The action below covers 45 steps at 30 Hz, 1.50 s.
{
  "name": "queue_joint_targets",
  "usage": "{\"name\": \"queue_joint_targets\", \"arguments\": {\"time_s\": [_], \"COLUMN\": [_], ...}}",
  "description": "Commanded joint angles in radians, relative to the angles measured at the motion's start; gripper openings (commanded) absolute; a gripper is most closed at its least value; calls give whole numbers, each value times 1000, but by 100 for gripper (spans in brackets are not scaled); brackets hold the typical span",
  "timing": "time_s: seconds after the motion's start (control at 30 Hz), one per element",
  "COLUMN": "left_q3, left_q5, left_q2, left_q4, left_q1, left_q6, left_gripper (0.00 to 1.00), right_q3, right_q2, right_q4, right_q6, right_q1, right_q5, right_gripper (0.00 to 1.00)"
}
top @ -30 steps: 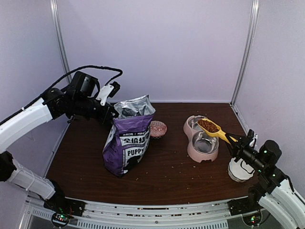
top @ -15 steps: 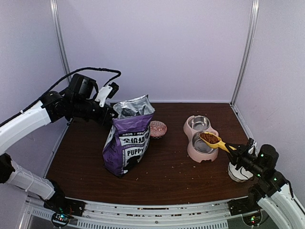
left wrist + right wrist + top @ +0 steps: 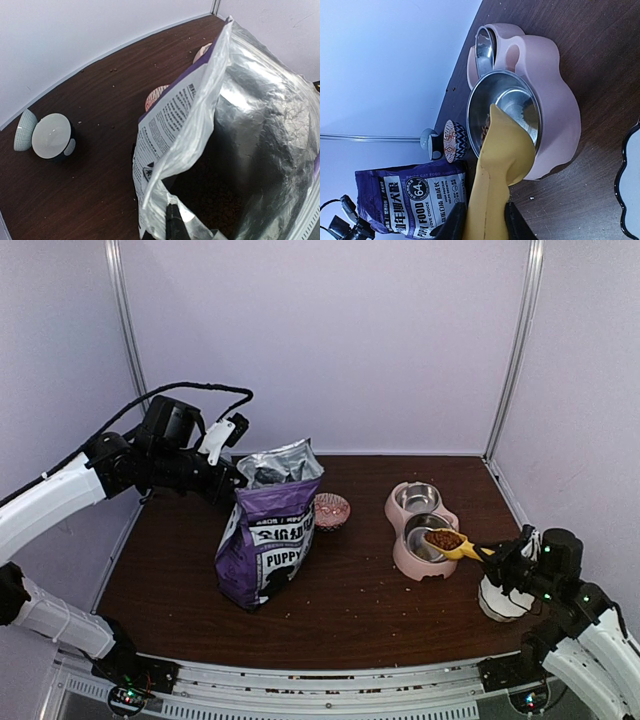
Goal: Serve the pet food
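Observation:
The pet food (image 3: 444, 538) is a reddish-brown heap in a yellow scoop (image 3: 455, 543), held level just over the near steel bowl (image 3: 424, 537) of the pink double feeder (image 3: 408, 562). My right gripper (image 3: 497, 558) is shut on the scoop's handle. In the right wrist view the scoop (image 3: 502, 160) shows its underside over that bowl (image 3: 515, 97), my gripper (image 3: 482, 220) clamping the handle. A few kibbles (image 3: 487, 125) peek past its edge. My left gripper (image 3: 232, 478) is shut on the rim of the purple bag (image 3: 268, 535), holding its mouth open; its dark finger (image 3: 172, 222) pinches the foil lip (image 3: 165, 165).
A small patterned bowl (image 3: 331, 510) stands between the bag and the feeder. A white black-rimmed dish (image 3: 498, 600) sits under my right arm. Two small pale bowls (image 3: 50, 136) lie on the far side in the left wrist view. Crumbs dot the brown table (image 3: 350, 610).
My right gripper has drawn the loaded scoop back from above the far bowl and lowered it over the near bowl. The left arm and the bag have stayed still.

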Motion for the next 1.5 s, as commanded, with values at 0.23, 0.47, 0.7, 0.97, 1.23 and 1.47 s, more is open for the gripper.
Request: {"name": "queue_joint_targets", "arguments": {"time_s": [0.23, 0.47, 0.7, 0.97, 1.23, 1.47], "left_q3": [-26, -27, -27, -28, -29, -29], "left_q5": [8, 12, 23, 48, 64, 75], "left_q2": [-3, -12, -16, -21, -32, -32], "left_q4": [-3, -4, -4, -4, -3, -4], "left_q1": [15, 15, 15, 15, 15, 15], "left_q6": [22, 22, 22, 18, 13, 9], "left_gripper": [0, 0, 0, 0, 0, 0], "right_q3": [188, 270, 354, 496, 666, 790], "right_q2": [133, 216, 303, 446, 588, 668], "right_q4": [-105, -157, -215, -344, -509, -599], "right_q6": [-165, -227, -298, -448, -664, -809], "right_q1": [-7, -7, -7, -7, -1, 60], "right_q5": [46, 52, 42, 23, 34, 114], "right_gripper": [13, 13, 13, 13, 13, 13]}}
